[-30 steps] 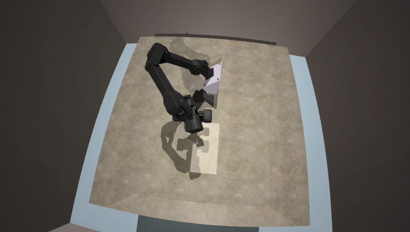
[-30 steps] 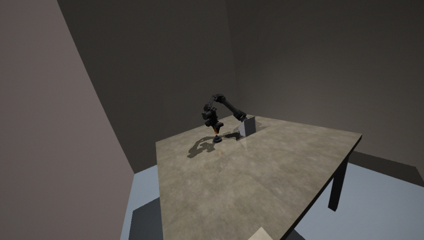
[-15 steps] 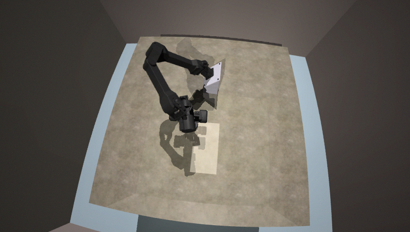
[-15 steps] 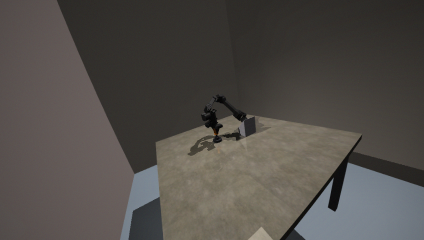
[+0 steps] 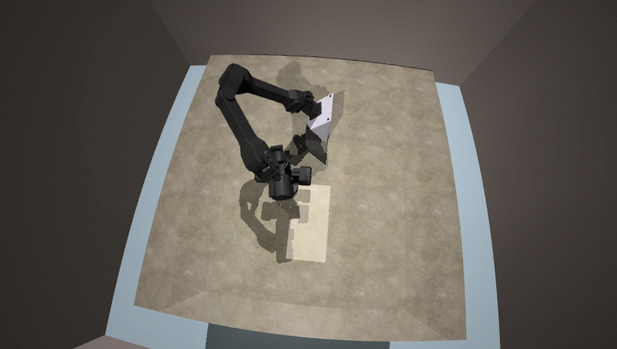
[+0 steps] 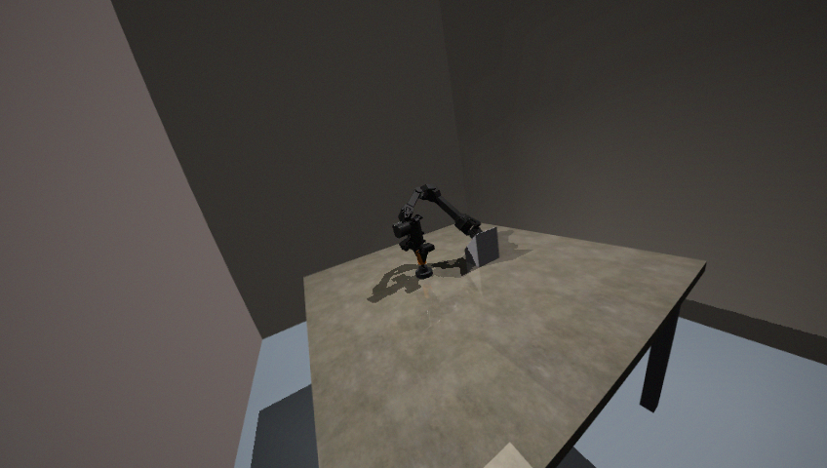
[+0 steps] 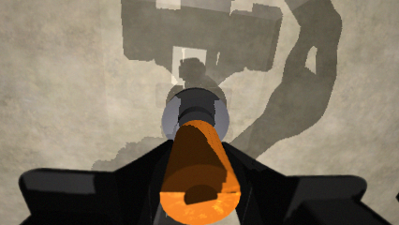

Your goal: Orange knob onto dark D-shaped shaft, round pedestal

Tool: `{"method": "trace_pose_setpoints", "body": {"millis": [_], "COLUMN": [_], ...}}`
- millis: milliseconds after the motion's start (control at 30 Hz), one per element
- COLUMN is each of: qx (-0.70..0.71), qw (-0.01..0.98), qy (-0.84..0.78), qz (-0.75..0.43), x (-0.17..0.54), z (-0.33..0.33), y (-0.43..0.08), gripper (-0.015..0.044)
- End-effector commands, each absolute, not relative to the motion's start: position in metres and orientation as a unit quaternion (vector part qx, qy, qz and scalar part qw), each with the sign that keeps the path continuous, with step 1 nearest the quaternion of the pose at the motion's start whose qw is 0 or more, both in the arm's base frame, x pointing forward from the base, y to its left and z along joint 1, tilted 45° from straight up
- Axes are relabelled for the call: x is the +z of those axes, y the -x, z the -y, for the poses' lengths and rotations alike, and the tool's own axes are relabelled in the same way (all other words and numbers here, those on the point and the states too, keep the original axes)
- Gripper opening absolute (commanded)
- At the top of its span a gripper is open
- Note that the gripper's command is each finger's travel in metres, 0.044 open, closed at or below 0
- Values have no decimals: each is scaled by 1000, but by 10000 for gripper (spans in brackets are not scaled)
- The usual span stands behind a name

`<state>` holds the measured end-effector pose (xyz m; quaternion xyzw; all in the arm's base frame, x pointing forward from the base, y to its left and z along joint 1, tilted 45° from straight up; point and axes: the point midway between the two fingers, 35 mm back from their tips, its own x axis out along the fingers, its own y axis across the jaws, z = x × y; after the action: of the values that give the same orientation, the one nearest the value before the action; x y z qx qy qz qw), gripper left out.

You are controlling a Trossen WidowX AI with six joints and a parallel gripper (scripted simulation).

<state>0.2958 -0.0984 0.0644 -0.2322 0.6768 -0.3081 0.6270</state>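
My gripper point(image 6: 420, 254) point(image 7: 197, 145) is shut on the orange knob point(image 6: 420, 260) point(image 7: 201, 212), with a black finger on each side of it. A dark D-shaped opening shows in the knob's near end in the wrist view. The round pedestal point(image 6: 424, 273) point(image 7: 170, 118) is dark grey and stands on the table. The knob's far end overlaps the middle of the pedestal in the wrist view and hides the shaft. In the exterior view the knob is upright or nearly so, right over the pedestal; I cannot tell whether they touch. In the top view the arm hides knob and pedestal.
A pale wedge-shaped block point(image 5: 321, 129) point(image 6: 488, 247) stands at the arm's base. A pale rectangle point(image 5: 310, 240) of reflected light shows on the table point(image 5: 380, 207) point(image 6: 522, 325) beside the arm's shadow.
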Motion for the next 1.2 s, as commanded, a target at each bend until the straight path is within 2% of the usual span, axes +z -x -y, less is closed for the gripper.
{"method": "trace_pose_setpoints", "body": {"millis": [0, 767, 1167], "qx": [-308, -308, -236], "qw": [630, 630, 602], "qy": [234, 234, 299], "qz": [-673, -673, -702], "x": [69, 68, 65], "z": [99, 99, 96], "y": [-299, -298, -296], "gripper": [0, 0, 0]}}
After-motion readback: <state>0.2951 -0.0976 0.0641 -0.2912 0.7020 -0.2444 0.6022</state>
